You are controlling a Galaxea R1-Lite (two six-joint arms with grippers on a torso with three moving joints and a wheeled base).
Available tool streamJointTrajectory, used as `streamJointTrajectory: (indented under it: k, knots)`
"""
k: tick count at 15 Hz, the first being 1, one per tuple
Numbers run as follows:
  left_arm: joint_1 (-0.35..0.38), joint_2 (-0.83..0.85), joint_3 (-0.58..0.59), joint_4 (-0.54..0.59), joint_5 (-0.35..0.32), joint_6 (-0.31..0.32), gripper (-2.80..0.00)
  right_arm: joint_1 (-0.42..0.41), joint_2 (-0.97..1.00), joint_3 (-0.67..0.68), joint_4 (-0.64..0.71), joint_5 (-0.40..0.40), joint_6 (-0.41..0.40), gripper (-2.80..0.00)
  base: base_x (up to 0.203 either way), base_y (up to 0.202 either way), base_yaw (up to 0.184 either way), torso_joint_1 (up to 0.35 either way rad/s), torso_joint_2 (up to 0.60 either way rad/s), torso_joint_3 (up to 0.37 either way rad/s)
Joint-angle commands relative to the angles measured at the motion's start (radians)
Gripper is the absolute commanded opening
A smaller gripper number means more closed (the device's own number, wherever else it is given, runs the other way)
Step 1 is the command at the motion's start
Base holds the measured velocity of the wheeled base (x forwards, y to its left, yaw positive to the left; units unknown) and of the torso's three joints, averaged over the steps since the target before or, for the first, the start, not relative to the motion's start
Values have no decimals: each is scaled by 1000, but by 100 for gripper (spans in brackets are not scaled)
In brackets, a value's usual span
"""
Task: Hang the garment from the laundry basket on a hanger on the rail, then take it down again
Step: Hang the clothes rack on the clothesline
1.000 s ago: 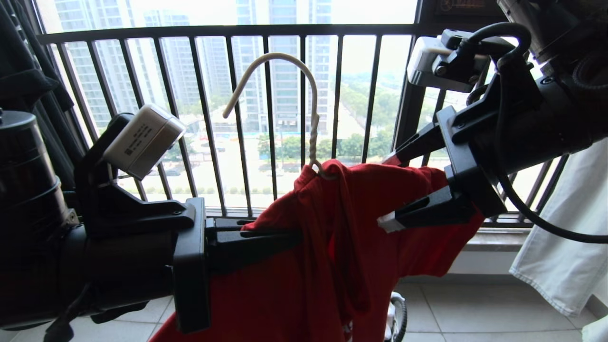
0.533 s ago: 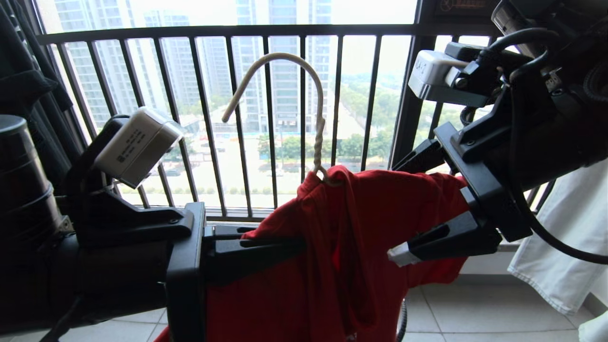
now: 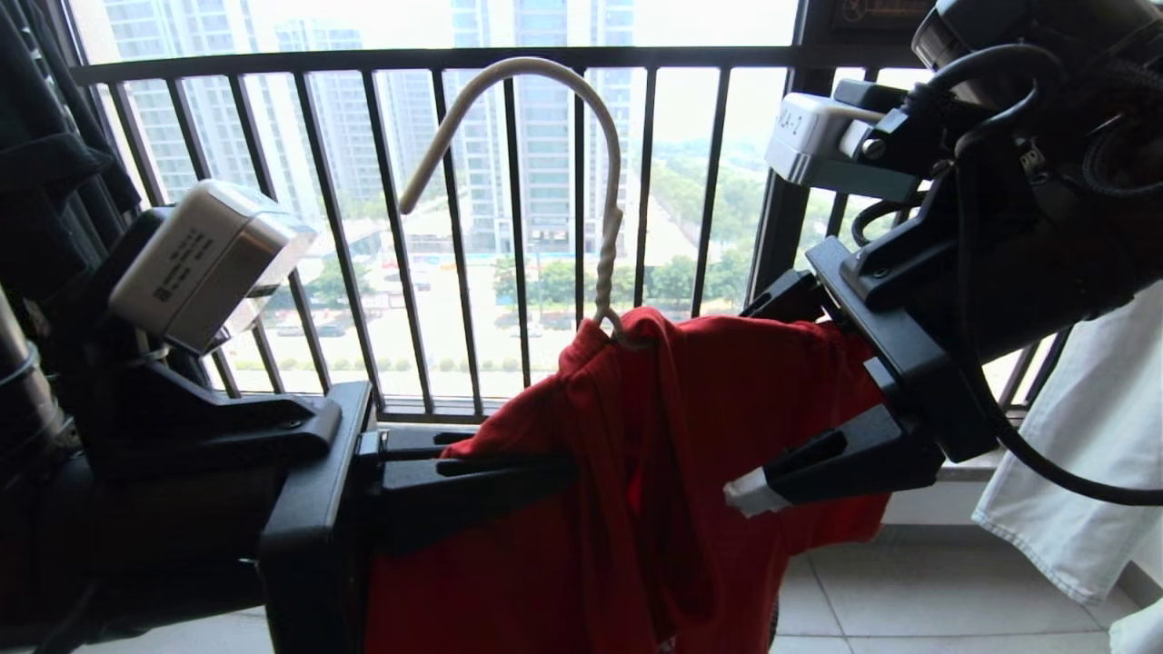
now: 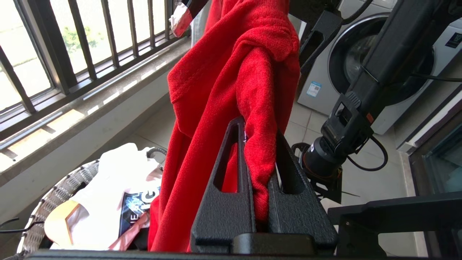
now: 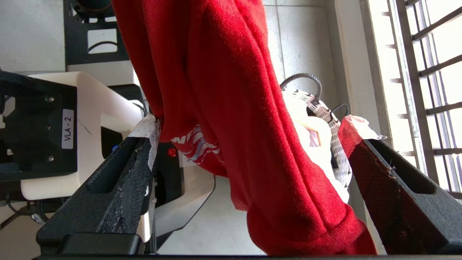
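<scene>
A tiled balcony is seen, closed off by a dark barred window railing with tower blocks beyond it, and a washing machine is shown standing against the inner side in the left wrist view.

The left gripper is clamped tight on a bunched fold of the red T-shirt, the cloth being pinched between its two black fingers. The right gripper is spread to its widest; the shirt hangs in the gap between its two fingers and is brushed by the taped tip of one, but is not gripped by them. In the head view the right gripper is seen at the shirt's right shoulder and the left gripper at its upper left side.

The shirt is draped over one white wire hanger, whose twisted neck rises out of the collar and whose hook stands free in front of the railing bars, resting on nothing that can be seen.

Below the shirt one round basket with a white woven rim and a black loop handle is seen on the floor. A white T-shirt with a dark print lies in it, and the red shirt's lower end hangs down to it. A pale cloth hangs at the right edge of the head view.

Compared with a second ago, the hanger's hook is seen higher against the bars, the right gripper's fingers have been opened slightly further, and the left gripper's hold has been kept unchanged.
</scene>
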Motion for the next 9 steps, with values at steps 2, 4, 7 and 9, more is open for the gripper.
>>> streamJointTrajectory:
  k: [2,4,7,9]
  knots:
    - [-1,-19,1,-12,-1,-3,-280,0,5,-1,-5,11,-3,0,0,0,0,0,0,0]
    - [1,-14,1,-14,-1,-3,-280,0,4,0,-12,12,1,-280,0,0,0,0,0,0]
    - [2,-10,1,-15,0,-4,-280,0,-5,0,-12,12,3,-280,0,0,0,0,0,0]
    - [2,-10,0,-17,0,-7,-280,0,-11,0,-12,11,3,-280,0,0,0,0,0,0]
